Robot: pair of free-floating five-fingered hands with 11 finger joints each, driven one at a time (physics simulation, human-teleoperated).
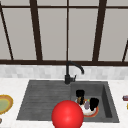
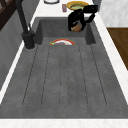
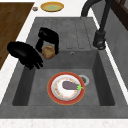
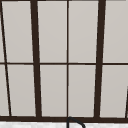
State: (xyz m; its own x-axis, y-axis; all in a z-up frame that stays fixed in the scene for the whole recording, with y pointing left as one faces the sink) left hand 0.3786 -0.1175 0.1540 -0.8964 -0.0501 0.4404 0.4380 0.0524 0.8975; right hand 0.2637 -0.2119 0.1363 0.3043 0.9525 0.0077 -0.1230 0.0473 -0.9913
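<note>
Right side view puts the left hand (image 3: pixel 48 40) curled round a brown potato (image 3: pixel 48 52), held in the air over the basin's far edge, above and behind the plate (image 3: pixel 65 87) that carries an eggplant (image 3: pixel 70 85). The right hand (image 3: pixel 25 55) hangs nearer the camera over the basin's left wall, fingers curled downward and holding nothing. Judging by this, the potato is in mid-carry; setting it on the plate would call for a move toward the free rim and a gentle lowering beside the eggplant.
</note>
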